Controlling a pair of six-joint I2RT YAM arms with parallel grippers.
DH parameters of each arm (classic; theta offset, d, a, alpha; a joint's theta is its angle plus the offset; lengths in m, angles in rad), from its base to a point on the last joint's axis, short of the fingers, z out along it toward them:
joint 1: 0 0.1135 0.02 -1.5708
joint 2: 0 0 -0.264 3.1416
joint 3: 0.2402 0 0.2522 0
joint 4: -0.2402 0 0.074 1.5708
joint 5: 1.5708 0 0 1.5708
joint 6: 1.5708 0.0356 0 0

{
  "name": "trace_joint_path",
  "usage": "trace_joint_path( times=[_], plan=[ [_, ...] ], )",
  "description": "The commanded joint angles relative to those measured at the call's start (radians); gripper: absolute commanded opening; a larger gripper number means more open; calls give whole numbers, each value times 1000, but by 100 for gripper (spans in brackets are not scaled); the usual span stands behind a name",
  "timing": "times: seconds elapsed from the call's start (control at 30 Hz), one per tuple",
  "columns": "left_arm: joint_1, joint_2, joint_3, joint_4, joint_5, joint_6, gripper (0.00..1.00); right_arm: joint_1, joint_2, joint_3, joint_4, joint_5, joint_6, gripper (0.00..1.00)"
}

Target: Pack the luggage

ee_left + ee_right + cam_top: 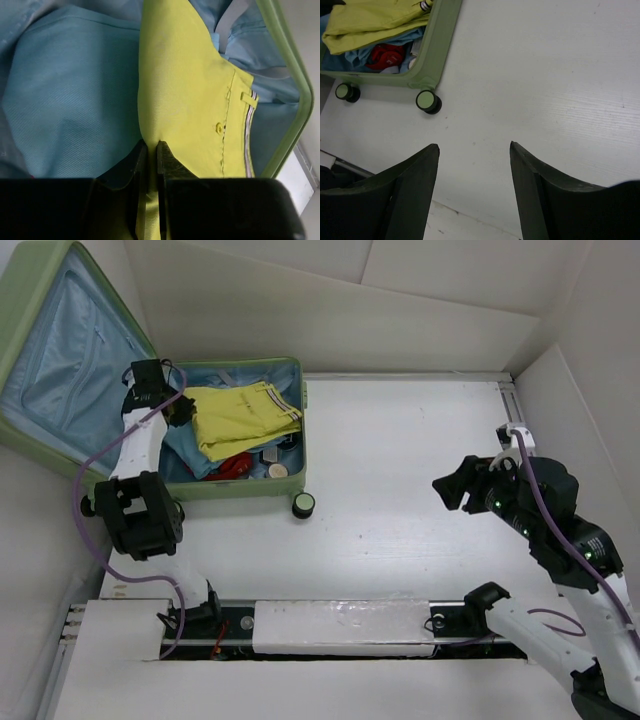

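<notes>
Your pale green hard-shell suitcase with ribbed sides (240, 488) lies open at the far left of the white tabletop (400, 460). Its lid (60, 350), lined in light blue fabric, is tilted back to the left. In the open half you can see a bright yellow-green garment with a button and a striped waistband (240, 415) spread across the top of the contents. Light blue cloth (185, 450) lies under it, and a red item (235, 464) shows near the front wall. A couple of small round things sit just beside the red item, too small to identify. One black-and-green caster wheel (303, 504) sticks out at the near right corner of the case.

Your left end effector (151, 147) is inside the case at its left side. It is closed narrow on a fold of the yellow-green garment, and a thin strip of the fabric is pinched between the two black fingers.

Your right end effector (474, 146) hangs over bare tabletop on the right side, well apart from the suitcase. Its fingers are spread wide and hold nothing.
</notes>
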Motion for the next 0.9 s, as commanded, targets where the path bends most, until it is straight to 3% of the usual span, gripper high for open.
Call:
trace_joint_path(
  times=[0.0, 0.23, 0.33, 0.4, 0.53, 0.6, 0.63, 0.7, 0.77, 0.87],
  plan=[
    [53, -94, 9, 47, -130, -11, 0, 3, 15, -8, 55, -9, -4, 65],
    [53, -72, 199, -28, -151, 12, 0, 3, 24, -28, 55, -28, -15, 66],
    [6, -110, 199, -42, -170, 31, 26, 3, 24, -37, 65, -55, -15, 67],
    [-52, -193, 161, -32, -210, 43, 54, 3, 33, -46, 65, -80, -26, 69],
    [-100, -367, 72, -22, -287, 31, 72, 3, 4, -66, 47, -91, -47, 69],
    [-100, -429, 41, -63, -336, 22, 72, 3, -14, -91, 47, -124, -70, 59],
    [-100, -484, 26, -90, -362, -7, 72, 3, -23, -91, 36, -140, -70, 42],
    [-100, -541, 11, -167, -457, -32, 69, 3, -39, -101, 27, -178, -101, 19],
    [-100, -627, -8, -217, -526, -60, 69, 3, -66, -112, 17, -236, -116, 5],
    [-100, -681, 23, -370, -650, -116, 69, 3, -94, -131, 6, -307, -144, 1]
  ],
)
